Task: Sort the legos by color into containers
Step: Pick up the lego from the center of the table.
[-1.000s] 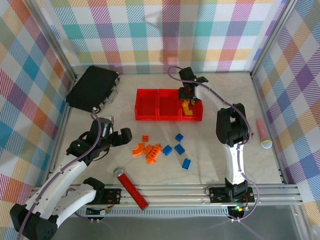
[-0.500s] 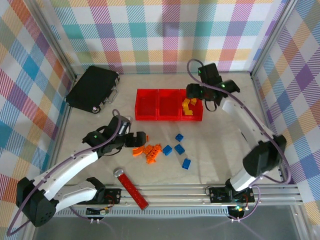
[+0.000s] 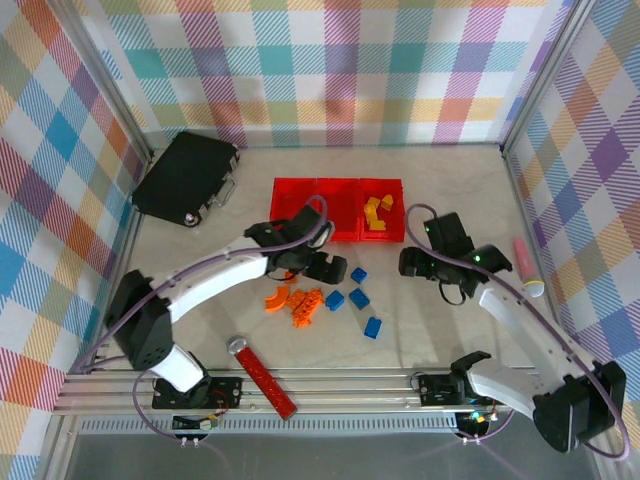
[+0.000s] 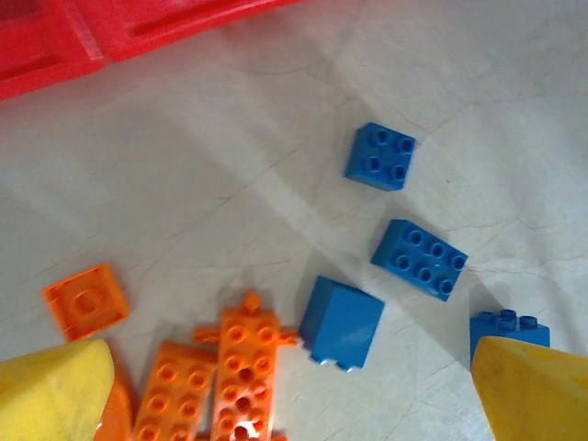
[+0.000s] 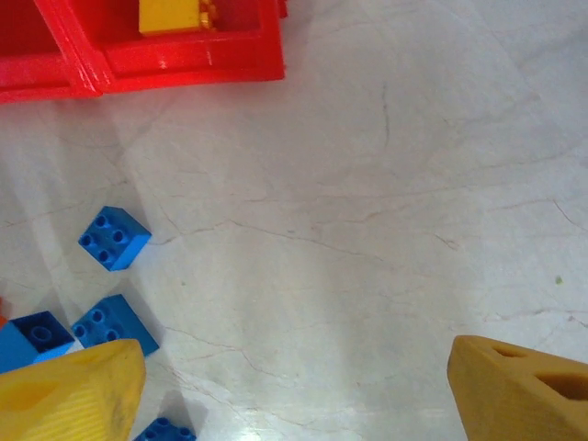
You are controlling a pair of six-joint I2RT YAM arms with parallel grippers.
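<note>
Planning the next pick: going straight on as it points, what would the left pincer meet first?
Probably the blue brick lying on its side, right of the orange bricks; depth is unclear.

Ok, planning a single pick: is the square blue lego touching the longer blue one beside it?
Apart. Left wrist view shows bare table between the square blue lego and the longer blue lego.

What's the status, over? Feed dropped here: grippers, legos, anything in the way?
Left gripper open, empty, over orange legos and blue legos on table. Right gripper open, empty, right of them. Yellow legos in rightmost container. Nothing blocks the pile.
</note>
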